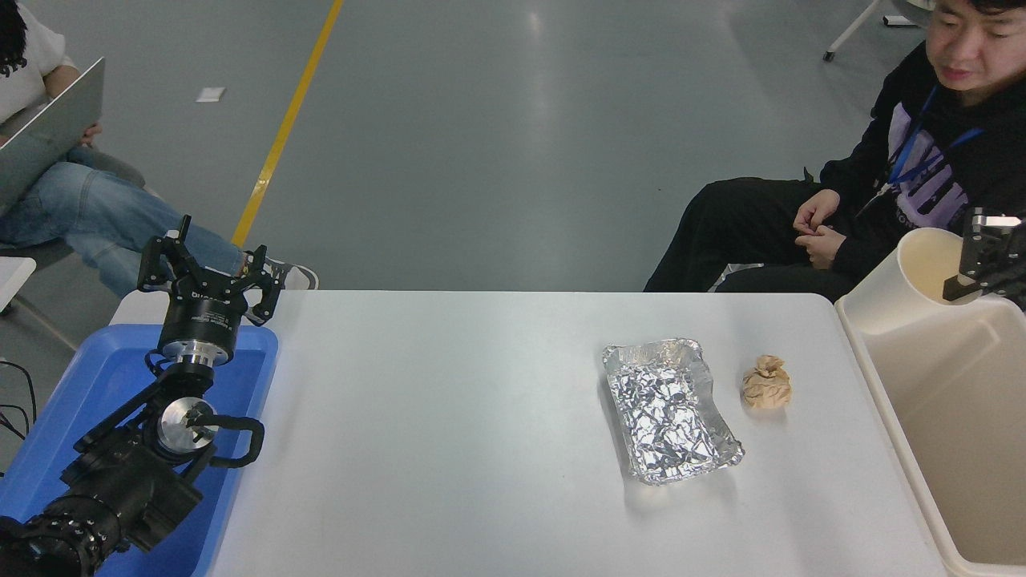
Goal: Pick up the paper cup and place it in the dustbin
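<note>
Resting parked at the table's left end, the left gripper (210, 260) hangs over the blue plastic bin (96, 377) with its fingers spread and nothing between them, far from the work. Toward the right half of the white table (449, 417) lies the crinkled silver foil tray (670, 410), and just right of the tray sits the crumpled brown paper ball (766, 382); neither belongs to the task. Right of the table's end stands the beige dustbin (882, 377), its mouth open upward. Over the dustbin's far left corner hangs the paper cup (898, 282), clear of the table, tipped so that its long axis runs from a base pointing left and down to a mouth turned up and right. The right gripper (979, 260) clamps the cup's rim at that mouth, one finger reaching inside. The cup's base seems to sit about above the dustbin's rim, so a carry further right over the opening looks wise before letting go.
</note>
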Available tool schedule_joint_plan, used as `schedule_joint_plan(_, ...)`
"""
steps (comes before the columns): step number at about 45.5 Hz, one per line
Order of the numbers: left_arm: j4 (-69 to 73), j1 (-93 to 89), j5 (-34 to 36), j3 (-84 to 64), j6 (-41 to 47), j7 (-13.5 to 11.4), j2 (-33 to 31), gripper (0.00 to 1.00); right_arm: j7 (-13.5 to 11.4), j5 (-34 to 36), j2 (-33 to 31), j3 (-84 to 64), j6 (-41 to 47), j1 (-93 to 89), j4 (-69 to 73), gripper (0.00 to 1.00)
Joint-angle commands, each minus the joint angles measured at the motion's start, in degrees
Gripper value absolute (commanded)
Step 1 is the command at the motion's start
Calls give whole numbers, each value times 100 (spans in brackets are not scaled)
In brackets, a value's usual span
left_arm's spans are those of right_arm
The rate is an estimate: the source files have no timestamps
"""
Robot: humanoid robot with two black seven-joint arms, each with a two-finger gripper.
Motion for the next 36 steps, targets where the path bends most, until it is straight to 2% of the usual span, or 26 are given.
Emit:
schedule_joint_plan(1, -3, 0, 1, 0, 0, 0, 0, 99, -10, -4, -26, -459, 6, 4, -521, 0)
schedule_joint_plan(6, -3, 0, 1, 0, 0, 0, 0, 99, -10, 14, -456, -565, -81, -663, -724, 0)
schedule_joint_plan(14, -3, 0, 1, 0, 0, 0, 0, 99, -1, 5, -755, -442, -2408, -2156, -750, 0)
schedule_joint_plan(22, 6, 0, 1, 0, 0, 0, 0, 99, -19, 75, -800, 391, -4123, -3905, -1303, 0)
schedule_joint_plan(31, 6, 0, 1, -9, 0, 0, 0, 99, -19, 172, -729, 2290, -4573, -6199, -2770, 0)
schedule_joint_plan(36, 6, 0, 1, -9, 0, 0, 0, 99, -28, 163, -282, 3152, -4573, -7228, -3772, 0)
